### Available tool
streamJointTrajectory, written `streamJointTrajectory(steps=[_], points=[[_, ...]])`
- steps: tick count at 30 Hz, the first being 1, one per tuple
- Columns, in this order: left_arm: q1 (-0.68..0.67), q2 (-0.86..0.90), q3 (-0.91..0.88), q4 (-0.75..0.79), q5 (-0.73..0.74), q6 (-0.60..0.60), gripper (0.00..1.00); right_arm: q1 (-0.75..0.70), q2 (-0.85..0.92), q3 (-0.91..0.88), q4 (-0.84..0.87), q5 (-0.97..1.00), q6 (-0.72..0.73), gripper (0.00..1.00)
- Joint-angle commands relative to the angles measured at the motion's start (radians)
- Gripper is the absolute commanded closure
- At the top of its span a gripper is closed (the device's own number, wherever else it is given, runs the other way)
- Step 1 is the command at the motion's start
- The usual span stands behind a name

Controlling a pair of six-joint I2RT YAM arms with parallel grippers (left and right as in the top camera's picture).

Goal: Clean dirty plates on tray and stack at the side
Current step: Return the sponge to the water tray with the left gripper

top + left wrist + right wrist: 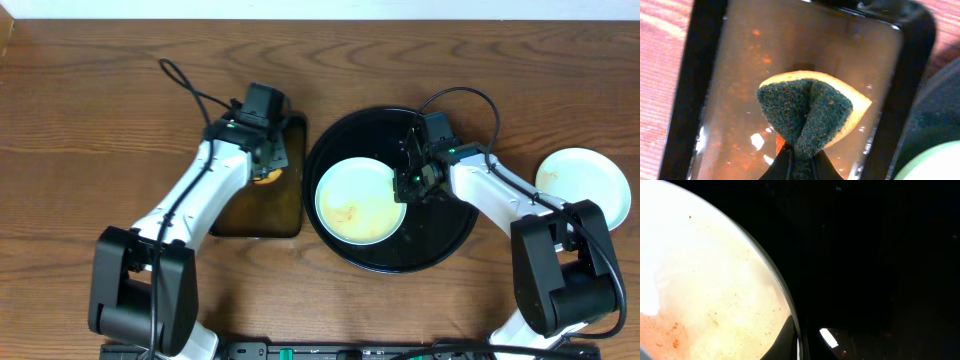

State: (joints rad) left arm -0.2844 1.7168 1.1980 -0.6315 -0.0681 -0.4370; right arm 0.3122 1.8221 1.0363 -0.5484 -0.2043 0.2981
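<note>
A pale mint-rimmed plate with orange-brown sauce streaks lies in the left half of the round black tray. My right gripper is at its right rim. In the right wrist view one finger lies over the plate and the rim sits between the jaws, above the dark tray. My left gripper hangs over the pan, shut on a folded green-and-yellow sponge. Another pale plate lies on the table to the right of the tray.
A rectangular dark pan with brownish liquid stands just left of the tray; its black rim shows in the left wrist view. The tray's left edge almost touches the pan. Arm cables loop above both wrists.
</note>
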Motion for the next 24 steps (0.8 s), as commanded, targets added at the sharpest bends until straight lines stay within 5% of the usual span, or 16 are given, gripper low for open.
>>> streamJointTrajectory(steps=[1,9,24], points=[[0.060,0.028,-0.031,-0.008,0.062,0.064,0.93,0.003,0.013,-0.018,0.014,0.087,-0.037,0.99],[0.093,0.030,-0.082,0.022,0.205,0.365,0.92,0.001,0.008,-0.015,0.039,0.156,-0.049,0.99],[0.093,0.030,-0.096,0.031,0.207,0.365,0.93,-0.019,-0.272,0.029,0.037,0.374,-0.226,0.99]])
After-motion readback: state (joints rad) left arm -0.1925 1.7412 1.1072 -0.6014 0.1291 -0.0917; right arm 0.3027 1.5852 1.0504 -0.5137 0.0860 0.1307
